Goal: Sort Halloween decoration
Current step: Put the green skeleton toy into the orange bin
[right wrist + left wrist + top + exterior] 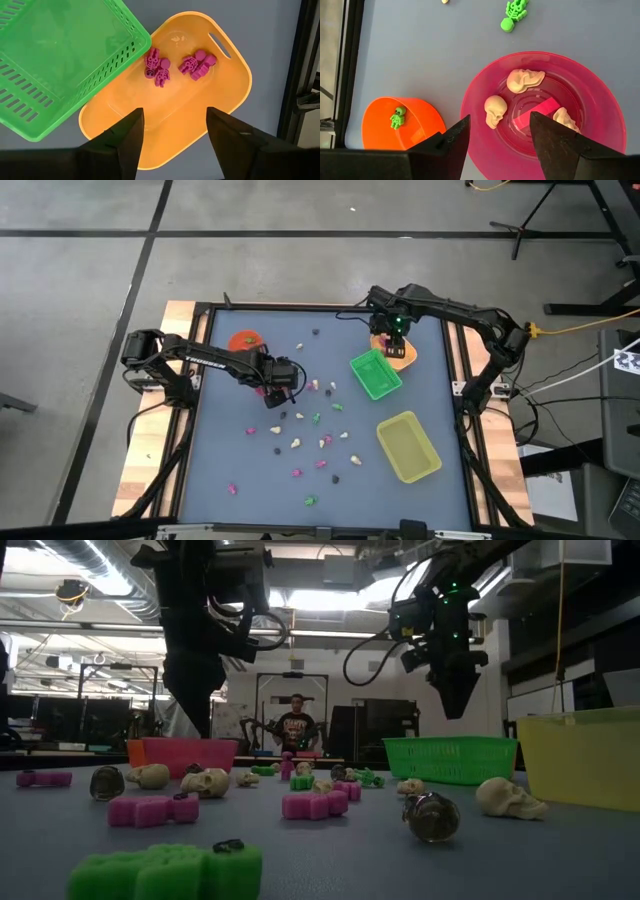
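Plastic, by the look of them: the Halloween decoration (318,418) is a scatter of tiny moulded trinkets across the middle and lower centre of the blue-grey tabletop (230,340) in the high view. I judge them light, stiff and a little slick, likely to skid or roll if nudged. The cream skulls (508,798) are rounded and best pinched across the temples; the flat pink pieces (318,805) and the green skeletons (168,870) offer straight sides.

Some are already sorted. Pink skeletons (157,66) lie in the smooth orange tray (220,100), beside the slotted green basket (60,60); skulls rest in the glossy pink cup (600,105), and one green skeleton (396,117) in the orange cup (420,112).

Right gripper (172,127) hovers above the orange tray, jaws spread and empty. Left gripper (499,135) hangs over the pink cup, jaws spread, holding nothing.
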{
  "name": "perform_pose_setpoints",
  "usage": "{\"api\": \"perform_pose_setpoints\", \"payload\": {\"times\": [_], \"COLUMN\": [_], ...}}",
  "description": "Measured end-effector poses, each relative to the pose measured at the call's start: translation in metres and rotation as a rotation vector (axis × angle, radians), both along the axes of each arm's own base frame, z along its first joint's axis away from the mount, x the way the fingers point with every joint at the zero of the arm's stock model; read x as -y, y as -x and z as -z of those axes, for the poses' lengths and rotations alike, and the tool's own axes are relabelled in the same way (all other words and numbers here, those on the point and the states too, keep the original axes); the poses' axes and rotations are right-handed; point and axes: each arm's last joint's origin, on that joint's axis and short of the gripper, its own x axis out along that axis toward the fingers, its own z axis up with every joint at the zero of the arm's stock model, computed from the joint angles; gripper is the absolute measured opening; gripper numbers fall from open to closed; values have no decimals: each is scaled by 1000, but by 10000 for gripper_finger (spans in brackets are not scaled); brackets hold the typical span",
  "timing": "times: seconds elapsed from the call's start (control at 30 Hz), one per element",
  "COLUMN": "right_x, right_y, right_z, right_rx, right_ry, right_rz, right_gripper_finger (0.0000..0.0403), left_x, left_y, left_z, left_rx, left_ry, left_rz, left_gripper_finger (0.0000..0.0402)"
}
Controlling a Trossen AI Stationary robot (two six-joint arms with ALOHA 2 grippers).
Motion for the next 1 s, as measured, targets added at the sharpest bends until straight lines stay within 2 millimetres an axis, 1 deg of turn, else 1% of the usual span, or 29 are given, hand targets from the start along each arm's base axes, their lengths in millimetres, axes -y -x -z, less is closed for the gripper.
{"api": "perform_pose_setpoints", "payload": {"times": [0.53,0.77,0.87,1.0], "right_x": [0,0,0,0], "right_y": [0,0,0,-1], "right_z": [0,0,0,0], "right_rx": [0,0,1,7], "right_ry": [0,0,0,4], "right_rz": [0,0,0,0], "right_gripper_finger": [214,214,214,214], "left_x": [0,2,3,3], "left_y": [-1,-2,-5,-12], "left_z": [0,0,-4,-15], "left_rx": [8,12,30,73], "left_ry": [0,62,105,134], "left_rz": [0,12,18,26], "left_gripper_finger": [188,188,188,188]}}
